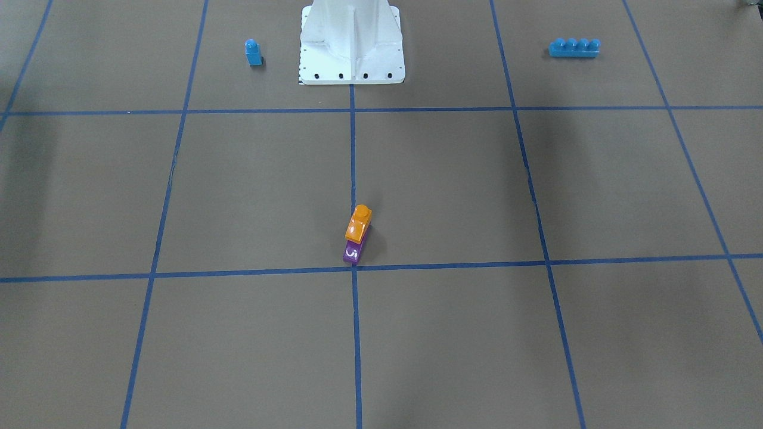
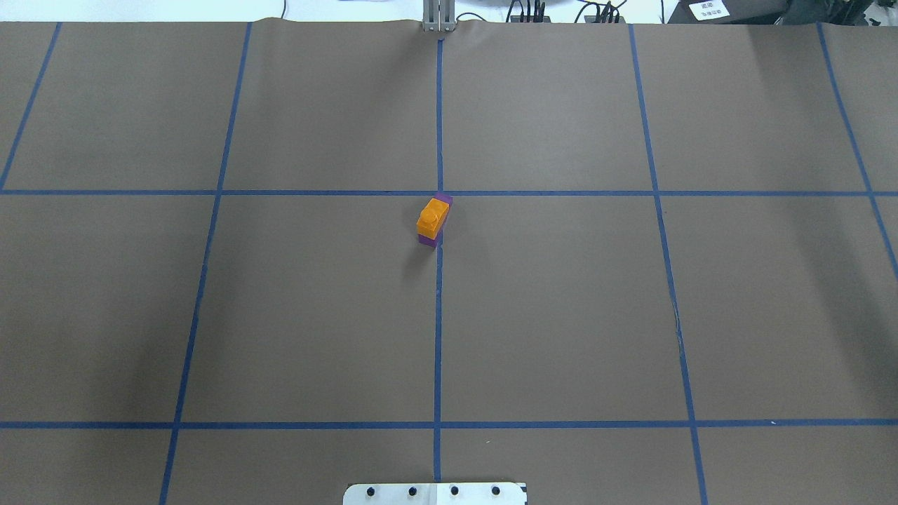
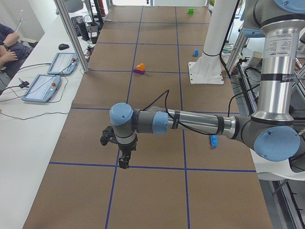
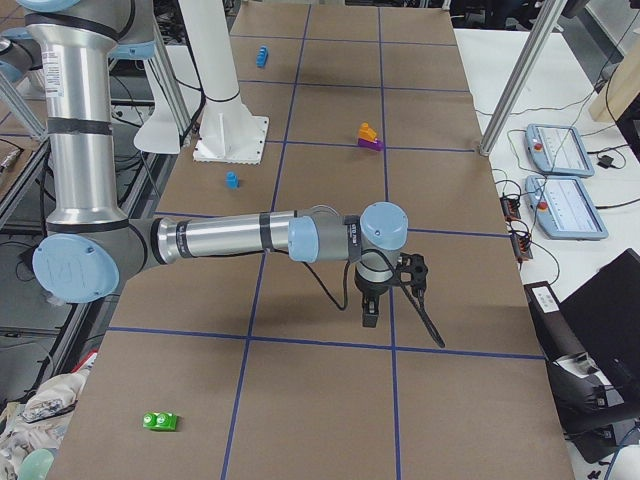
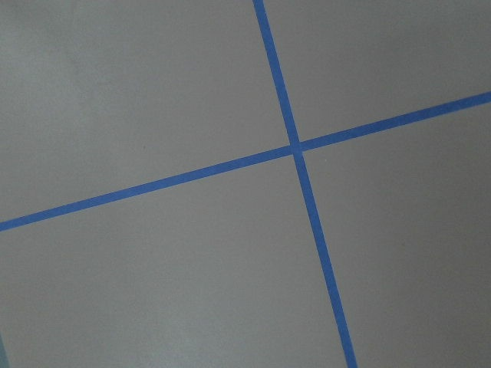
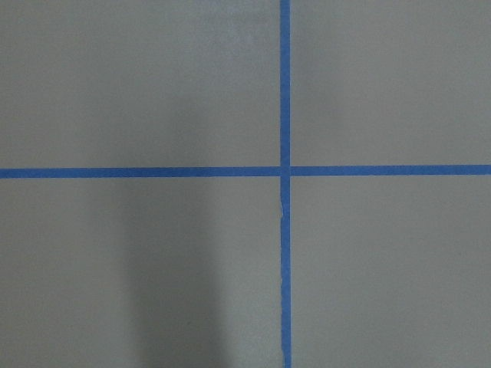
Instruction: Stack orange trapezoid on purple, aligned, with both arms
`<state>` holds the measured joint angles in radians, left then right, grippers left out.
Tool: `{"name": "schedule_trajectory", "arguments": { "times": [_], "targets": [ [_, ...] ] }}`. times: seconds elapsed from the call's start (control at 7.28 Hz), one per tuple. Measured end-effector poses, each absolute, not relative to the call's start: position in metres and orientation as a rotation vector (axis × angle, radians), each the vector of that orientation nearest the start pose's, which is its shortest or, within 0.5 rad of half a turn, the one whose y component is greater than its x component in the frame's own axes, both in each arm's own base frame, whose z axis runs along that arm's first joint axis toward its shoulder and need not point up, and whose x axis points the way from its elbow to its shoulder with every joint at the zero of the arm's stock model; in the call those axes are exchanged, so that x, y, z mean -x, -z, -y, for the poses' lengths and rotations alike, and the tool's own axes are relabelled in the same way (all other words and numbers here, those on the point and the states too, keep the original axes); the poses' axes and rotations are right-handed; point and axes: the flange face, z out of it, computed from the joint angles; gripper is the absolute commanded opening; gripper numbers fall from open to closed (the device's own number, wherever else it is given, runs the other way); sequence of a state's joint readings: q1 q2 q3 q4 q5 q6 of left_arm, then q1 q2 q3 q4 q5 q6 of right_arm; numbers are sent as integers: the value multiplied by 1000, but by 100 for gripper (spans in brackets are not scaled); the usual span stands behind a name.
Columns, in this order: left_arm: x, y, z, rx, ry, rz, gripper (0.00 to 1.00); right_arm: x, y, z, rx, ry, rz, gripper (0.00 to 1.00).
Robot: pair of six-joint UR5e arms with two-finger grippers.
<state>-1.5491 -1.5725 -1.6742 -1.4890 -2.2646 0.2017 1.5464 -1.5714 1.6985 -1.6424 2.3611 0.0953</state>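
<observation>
Stack's up: the small glossy orange plastic trapezoid block (image 1: 358,224) sits on the glossy purple plastic wedge block (image 1: 351,255), just beside a blue tape crossing (image 1: 354,268). The left gripper (image 3: 123,163) and right gripper (image 4: 368,316) hang well apart from it; spread or closed, can't tell.

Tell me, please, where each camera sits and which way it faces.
Front-facing: across the table, looking down toward the robot's base; orange trapezoid on purple.
Overhead: behind the robot, looking forward; base edge shows.
Exterior left: table end on robot's left; left arm near.
Exterior right: table end on robot's right; right arm near.
Left wrist: down at blue tape; no body.
Right wrist: likewise.
All four exterior views share both blocks.
</observation>
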Motion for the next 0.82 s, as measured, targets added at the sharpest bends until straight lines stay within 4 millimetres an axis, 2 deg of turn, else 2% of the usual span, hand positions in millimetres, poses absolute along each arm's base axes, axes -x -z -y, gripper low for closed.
{"name": "schedule_trajectory", "arguments": {
  "times": [0.27, 0.82],
  "targets": [
    [57, -622, 492, -81, -216, -718, 100, -59, -608, 487, 2, -69, 814, 100],
    [56, -620, 493, -86, -220, -721, 100, -61, -625, 474, 22, -82, 804, 100]
  ]
}}
